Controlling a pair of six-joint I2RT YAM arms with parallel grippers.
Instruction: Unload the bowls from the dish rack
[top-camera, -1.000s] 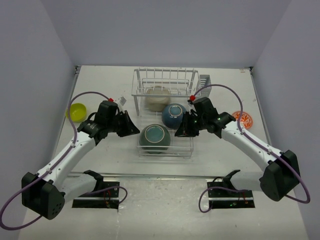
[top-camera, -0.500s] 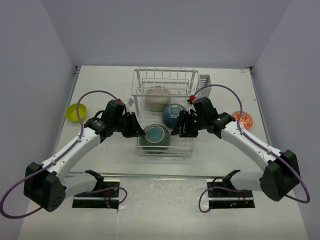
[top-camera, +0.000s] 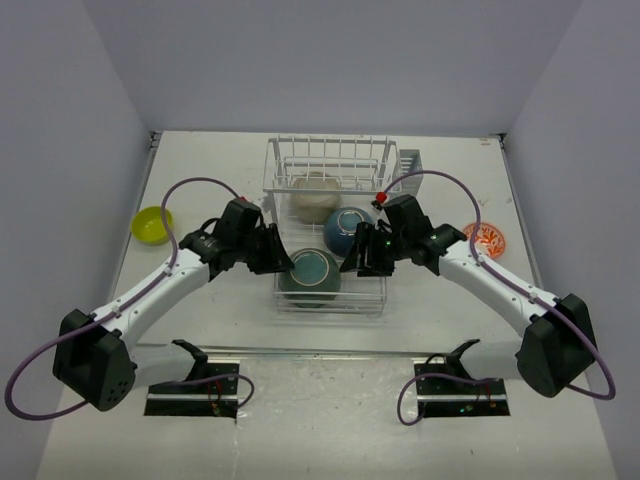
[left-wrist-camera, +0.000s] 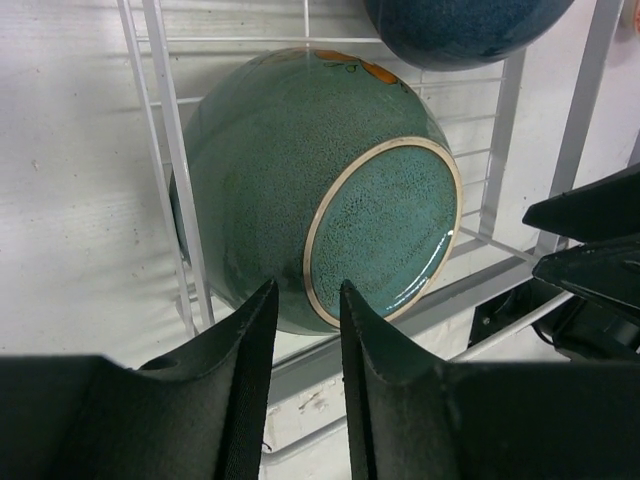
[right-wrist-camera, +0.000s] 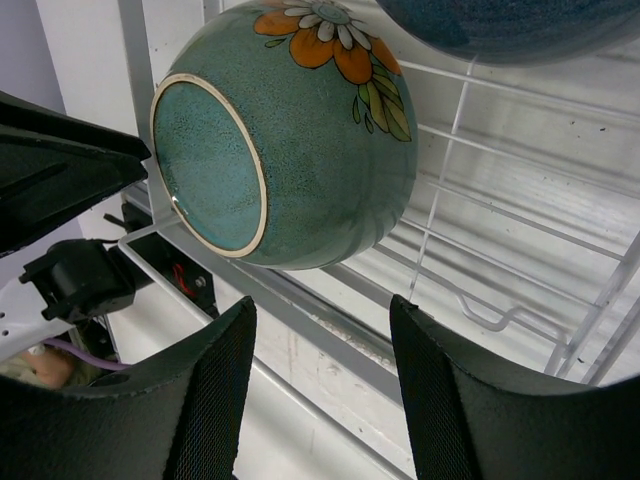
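The dish rack (top-camera: 330, 158) stood in the middle of the table (top-camera: 205, 165), and three bowls were in it. The dark teal bowl (top-camera: 310, 275) lay at the front of the flat grid base, turned over and tilted so that its pale foot ring faced up and toward the arms; the right wrist view showed an orange flower painted on its side. Just behind it sat the dark blue bowl (top-camera: 348, 228), and behind that the beige bowl (top-camera: 315, 193), tucked under the raised shelf. The yellow-green bowl (top-camera: 152, 224) rested on the table well off to the left, and the white bowl with the orange pattern (top-camera: 487, 238) lay on the table to the right. Both arms reached in low toward the teal bowl from either side. The left gripper (top-camera: 282, 264) hung at the bowl's left edge, its fingers (left-wrist-camera: 250, 390) parted only by a narrow gap with nothing between them. The right gripper (top-camera: 351, 262) hovered at the bowl's right edge with its fingers (right-wrist-camera: 215, 400) spread wide, empty. I could not tell whether either touched the bowl.
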